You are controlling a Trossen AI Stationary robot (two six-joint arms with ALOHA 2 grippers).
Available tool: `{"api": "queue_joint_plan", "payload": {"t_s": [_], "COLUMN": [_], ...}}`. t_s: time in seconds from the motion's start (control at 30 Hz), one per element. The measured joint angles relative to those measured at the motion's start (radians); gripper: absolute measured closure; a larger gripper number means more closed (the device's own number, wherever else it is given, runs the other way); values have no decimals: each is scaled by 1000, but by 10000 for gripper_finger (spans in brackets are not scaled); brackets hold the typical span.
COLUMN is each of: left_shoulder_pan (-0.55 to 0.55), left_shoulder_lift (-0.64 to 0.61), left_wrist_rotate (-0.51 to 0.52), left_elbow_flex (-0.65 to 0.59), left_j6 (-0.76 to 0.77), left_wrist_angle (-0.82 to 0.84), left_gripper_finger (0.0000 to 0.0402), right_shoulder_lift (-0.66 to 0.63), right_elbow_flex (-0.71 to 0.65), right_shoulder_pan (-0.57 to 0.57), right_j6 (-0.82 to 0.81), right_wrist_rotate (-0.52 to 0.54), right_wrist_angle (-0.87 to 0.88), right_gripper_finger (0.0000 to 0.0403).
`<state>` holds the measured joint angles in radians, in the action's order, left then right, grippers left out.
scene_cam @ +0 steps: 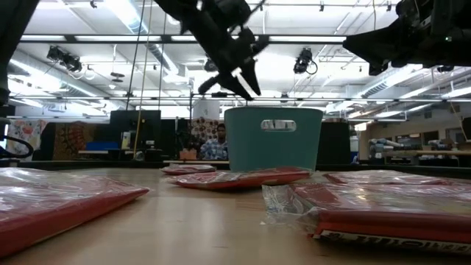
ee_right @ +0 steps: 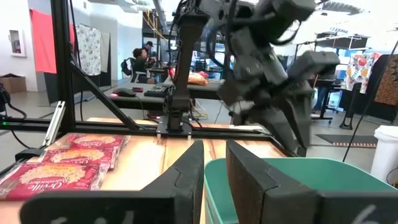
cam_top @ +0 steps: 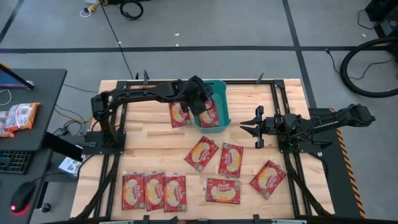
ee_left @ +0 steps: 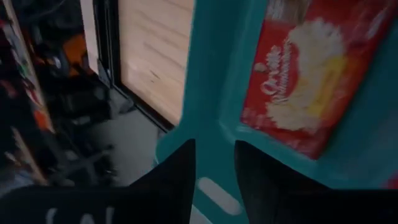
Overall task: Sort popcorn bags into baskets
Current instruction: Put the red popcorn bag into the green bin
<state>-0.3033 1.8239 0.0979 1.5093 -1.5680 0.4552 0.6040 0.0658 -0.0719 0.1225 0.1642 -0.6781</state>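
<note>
The teal basket (cam_top: 224, 93) stands on the far middle of the table. One red popcorn bag (ee_left: 311, 68) lies inside it, leaning on a wall. A second bag (cam_top: 180, 115) lies flat on the table against the basket's left side. Several more bags (cam_top: 201, 152) lie flat nearer, three of them in a row (cam_top: 154, 191) at the near left. My left gripper (cam_top: 200, 102) hovers above the basket's left rim, fingers pointing down, open by a narrow gap and empty. My right gripper (cam_top: 244, 128) hangs in the air to the right of the basket, open by a narrow gap and empty.
Black frame rails (cam_top: 115, 124) run along the table's left and right sides. A dark side desk (cam_top: 31, 93) to the left carries orange-and-white snack packets (cam_top: 18, 117), a keyboard and a mouse. Bare wood (cam_top: 143, 143) lies left of the middle bags.
</note>
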Motion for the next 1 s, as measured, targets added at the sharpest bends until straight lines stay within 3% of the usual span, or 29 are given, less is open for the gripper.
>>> {"api": "queue_joint_plan", "payload": {"t_s": [0.1, 0.23, 0.53, 0.7, 1.0], "left_shoulder_pan": [0, -17, -72, -93, -143], "left_shoulder_lift": [-44, -71, -57, -58, -58], "left_wrist_rotate": [3, 38, 45, -16, -14], "left_elbow_flex": [0, 0, -15, -158, -454], "left_j6": [166, 522, 1102, 1165, 1215], "left_wrist_angle": [99, 261, 528, 451, 7], "left_gripper_finger": [285, 285, 285, 285, 285], "right_shoulder_lift": [0, 0, 0, 0, 0], "right_elbow_flex": [0, 0, 0, 0, 0], "right_shoulder_pan": [0, 0, 0, 0, -1], "right_j6": [-14, -14, -24, -26, -52], "right_wrist_rotate": [-4, -5, -5, -5, -9], "right_wrist_angle": [0, 1, 0, -1, -3], "right_gripper_finger": [330, 330, 330, 330, 330]}}
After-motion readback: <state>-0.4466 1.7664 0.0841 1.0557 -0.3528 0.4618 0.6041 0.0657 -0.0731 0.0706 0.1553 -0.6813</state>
